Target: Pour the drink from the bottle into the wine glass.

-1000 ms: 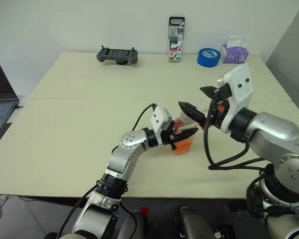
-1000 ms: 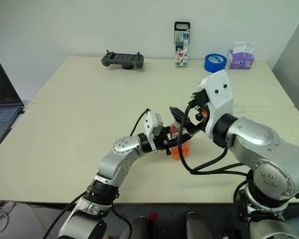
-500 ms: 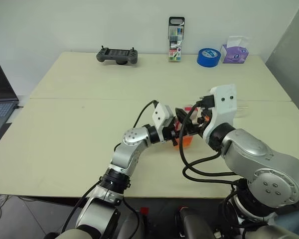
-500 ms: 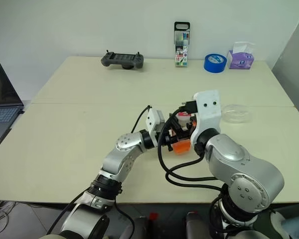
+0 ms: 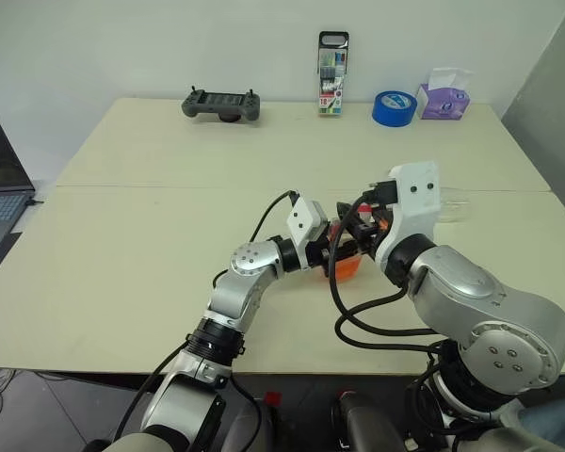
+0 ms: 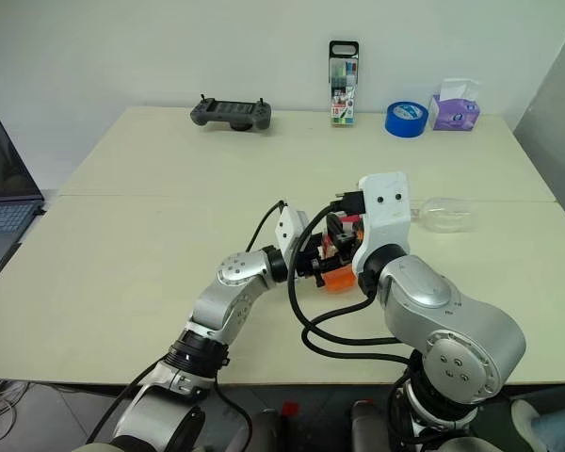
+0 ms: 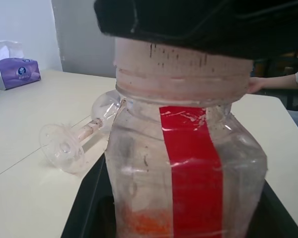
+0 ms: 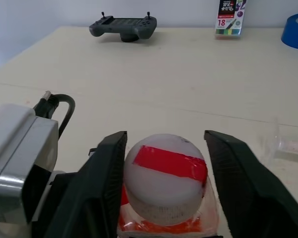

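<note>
Bottle, frame centre: clamped by left fingers. Right fingers astride cap, contact unclear. Wine glass, toppled, centre-right tabletop.

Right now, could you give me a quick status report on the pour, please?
Left gripper shut on bottle. Right gripper straddling the cap, fingers either side. Wine glass lying on its side on the table; no pour yet.

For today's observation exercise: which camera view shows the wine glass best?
The left wrist view: the wine glass lies on its side on the table, foot, stem and bowl all visible. The eye views show a faint clear shape beyond the right arm; the right wrist view catches only its foot and stem.
</note>
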Motion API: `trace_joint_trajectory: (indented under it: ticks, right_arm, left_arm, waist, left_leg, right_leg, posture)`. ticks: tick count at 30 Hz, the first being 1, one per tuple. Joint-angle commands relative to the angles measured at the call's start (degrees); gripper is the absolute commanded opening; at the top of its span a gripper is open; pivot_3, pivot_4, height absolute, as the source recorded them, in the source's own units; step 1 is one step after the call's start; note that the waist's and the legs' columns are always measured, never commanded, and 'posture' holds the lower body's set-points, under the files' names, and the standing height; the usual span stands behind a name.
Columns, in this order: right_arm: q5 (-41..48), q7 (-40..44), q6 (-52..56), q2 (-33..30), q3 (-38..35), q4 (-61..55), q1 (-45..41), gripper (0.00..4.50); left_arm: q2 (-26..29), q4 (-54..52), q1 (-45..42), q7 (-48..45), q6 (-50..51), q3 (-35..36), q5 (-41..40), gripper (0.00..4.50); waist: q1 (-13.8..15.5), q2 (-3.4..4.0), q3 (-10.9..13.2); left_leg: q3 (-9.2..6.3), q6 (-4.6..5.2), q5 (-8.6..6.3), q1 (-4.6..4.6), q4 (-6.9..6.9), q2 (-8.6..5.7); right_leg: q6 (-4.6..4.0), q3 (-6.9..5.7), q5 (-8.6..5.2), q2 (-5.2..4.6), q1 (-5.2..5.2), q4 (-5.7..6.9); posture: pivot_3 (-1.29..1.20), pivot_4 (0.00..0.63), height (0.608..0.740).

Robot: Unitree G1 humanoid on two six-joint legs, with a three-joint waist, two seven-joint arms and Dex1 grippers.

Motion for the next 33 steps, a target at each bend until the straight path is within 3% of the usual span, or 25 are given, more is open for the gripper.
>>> trace_joint_trajectory:
  ticks: [1,4,7,9,12,14,16,20,25,32,33]
  right_arm:
    - [1.04,-1.26,0.55,-1.52,-0.31,-4.76,0.13,1.82]
    - [2.09,-0.77,0.55,-3.82,-0.52,-4.35,-0.75,1.82]
    - [6.9,6.39,0.55,-12.64,-2.16,-2.02,-2.74,1.82]
    - [12.18,19.06,-1.99,-21.14,-3.78,1.1,-4.6,1.82]
    - [23.63,45.8,-8.54,-36.04,-4.51,6.25,-2.6,1.82]
    - [16.2,58.85,-19.58,-47.39,2.11,12.4,-1.86,1.82]
    - [7.92,66.89,-30.3,-53.25,9.1,19.48,-3.71,1.82]
    - [3.08,78.32,-41.71,-55.46,13.33,29.12,-8.19,1.82]
    - [2.75,81.44,-44.58,-53.62,12.63,34.36,-10.42,1.82]
    - [2.35,72.83,-43.52,-50.07,7.62,31.09,-8.72,4.27]
    - [1.77,69.71,-42.11,-49.6,6.82,29.82,-8.07,4.27]
  left_arm:
    - [-0.33,-1.72,-0.95,0.09,-1.22,1.29,-0.64,1.68]
    - [-0.34,-1.77,-0.93,0.21,-1.17,1.4,-0.56,1.68]
    - [-0.75,-2.13,-0.9,0.61,-0.91,1.32,-0.48,1.68]
    - [-1.38,-1.94,-1.17,0.92,-0.91,1.08,-0.24,1.68]
    - [-2.17,-2.5,-1.32,1.31,-0.7,0.6,0.03,1.67]
    - [-2.28,-3.06,-1.42,1.6,-0.4,0.49,-0.05,1.67]
    - [-2.09,-3.36,-1.44,1.78,-0.38,0.53,-0.09,1.66]
    - [-1.58,-3.74,-1.22,2.57,-0.71,1.01,0.17,1.65]
    - [-1.57,-4.03,-1.05,3.51,-0.92,0.94,0.14,1.65]
    - [-1.54,-3.61,-1.28,3.13,-1.2,0.89,0.03,1.63]
    - [-1.5,-3.53,-1.35,2.98,-1.22,0.93,0.0,1.63]
  waist:
    - [0.0,0.0,0.0]
    - [0.01,0.0,0.0]
    - [0.01,0.0,0.01]
    - [0.03,0.01,0.02]
    - [0.25,0.02,0.06]
    - [0.23,0.05,0.08]
    - [-0.1,0.05,0.08]
    - [-0.77,0.03,0.19]
    - [-0.1,0.06,0.24]
    - [0.44,0.05,0.25]
    - [0.48,0.05,0.25]
  left_leg:
    - [0.0,0.0,0.0,0.0,0.0,0.0]
    - [-0.01,0.0,0.0,0.0,0.0,0.01]
    - [0.0,0.0,0.0,-0.02,0.01,-0.02]
    - [0.02,0.01,0.0,-0.04,0.03,-0.04]
    - [0.13,0.04,-0.01,-0.02,0.03,-0.07]
    - [0.21,0.06,-0.02,-0.04,-0.03,-0.1]
    - [0.35,0.11,-0.05,0.02,-0.01,-0.09]
    - [0.57,0.13,-0.06,0.24,-0.03,-0.03]
    - [0.41,0.12,-0.05,0.16,0.0,0.07]
    - [0.14,0.11,-0.04,0.02,0.06,-0.08]
    - [0.11,0.11,-0.04,0.0,0.06,-0.09]
  right_leg:
    - [0.0,0.0,0.0,0.0,0.0,0.0]
    - [0.0,-0.02,0.0,0.0,0.0,0.0]
    - [0.01,-0.01,0.0,-0.01,0.0,-0.02]
    - [0.06,0.01,-0.03,-0.02,0.01,-0.07]
    - [0.25,-0.06,-0.14,-0.02,0.17,-0.28]
    - [0.26,-0.1,-0.15,-0.03,0.2,-0.38]
    - [0.28,-0.04,-0.16,-0.01,0.23,-0.41]
    - [0.29,0.13,-0.17,0.23,0.21,-0.28]
    - [0.28,0.07,-0.16,0.28,0.19,-0.23]
    - [0.02,0.07,0.01,-0.16,0.16,-0.25]
    - [0.02,0.04,0.01,-0.17,0.16,-0.27]
  posture:
    - [0.0,0.15,0.74]
    - [0.0,0.15,0.74]
    - [0.0,0.15,0.74]
    - [0.0,0.15,0.74]
    - [0.0,0.15,0.74]
    - [0.0,0.15,0.74]
    - [0.0,0.15,0.74]
    - [0.0,0.15,0.74]
    - [0.0,0.15,0.74]
    - [0.0,0.15,0.74]
    - [0.0,0.15,0.74]
